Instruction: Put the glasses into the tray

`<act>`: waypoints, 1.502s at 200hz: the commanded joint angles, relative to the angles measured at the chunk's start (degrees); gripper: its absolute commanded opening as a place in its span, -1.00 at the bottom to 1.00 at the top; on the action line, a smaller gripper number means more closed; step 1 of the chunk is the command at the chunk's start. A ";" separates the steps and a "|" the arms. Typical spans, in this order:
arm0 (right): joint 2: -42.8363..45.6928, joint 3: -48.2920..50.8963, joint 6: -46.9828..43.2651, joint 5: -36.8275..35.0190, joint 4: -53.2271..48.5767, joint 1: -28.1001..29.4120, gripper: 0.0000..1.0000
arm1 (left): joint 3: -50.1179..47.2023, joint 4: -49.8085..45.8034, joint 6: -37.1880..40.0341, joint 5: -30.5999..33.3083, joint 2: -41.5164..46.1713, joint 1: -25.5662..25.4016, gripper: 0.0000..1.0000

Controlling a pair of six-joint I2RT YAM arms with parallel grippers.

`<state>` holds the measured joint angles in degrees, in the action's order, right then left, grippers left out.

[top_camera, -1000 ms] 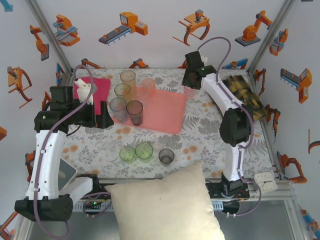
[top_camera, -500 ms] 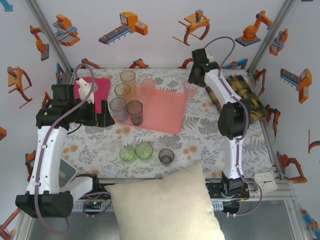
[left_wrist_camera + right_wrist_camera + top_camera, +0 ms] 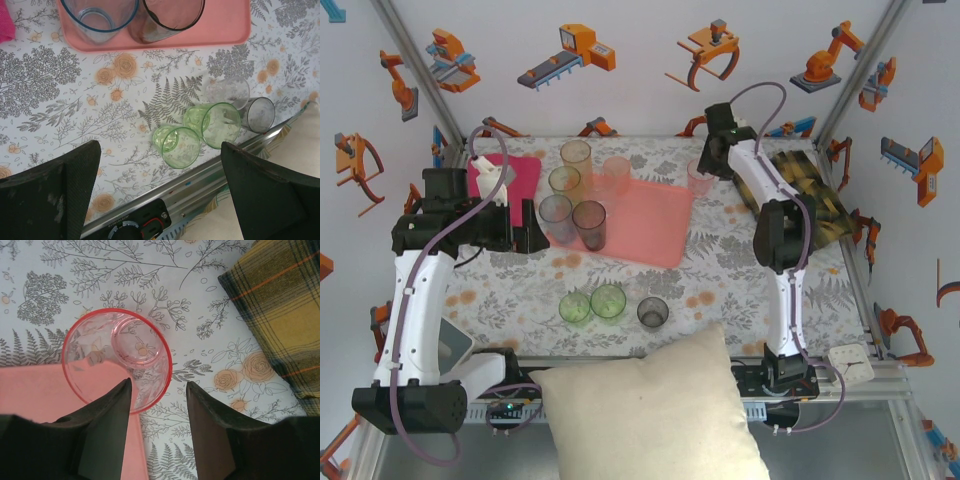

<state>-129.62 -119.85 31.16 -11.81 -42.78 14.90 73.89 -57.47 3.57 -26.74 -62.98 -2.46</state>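
Currently the right end effector [image 3: 157, 385] hangs over the pink glass [image 3: 100, 355], jaws about half apart, nothing clamped. The glass stands upright on the worktop [image 3: 720, 260] at the far right corner of the tray [image 3: 655, 225], hard by its edge; can't tell if it touches. In the wrist view one finger sits over the inside of the rim and the other outside it, so it looks lined up for a wall pinch.

Step in hand, as I read it: grab that glass and shift it onto the tray. To do it well:
- come straight down and don't clip the rim; it looks light and would likely tip or skate
- close gently, the thin plastic wall will probably flex
- lift enough to clear the tray lip, then aim for the bare right half, well apart from the glasses at the left end
- release only once the base sits flat
- mind the plaid cloth [image 3: 280, 305] near on the right

The left end effector [image 3: 532, 232] is spread wide and empty, just beside the tray's left end. Two green glasses [image 3: 180, 147], a grey glass [image 3: 260, 114] and a clear glass [image 3: 229, 91] stand near the worktop's front edge.
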 commanded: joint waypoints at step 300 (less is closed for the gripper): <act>3.75 -2.64 -4.33 0.21 -5.14 -1.25 -1.00 | 0.42 0.41 -0.37 -1.38 2.82 0.96 0.94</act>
<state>-129.43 -119.87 28.36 -11.40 -45.06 13.78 73.89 -57.45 3.57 -26.89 -61.30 -1.93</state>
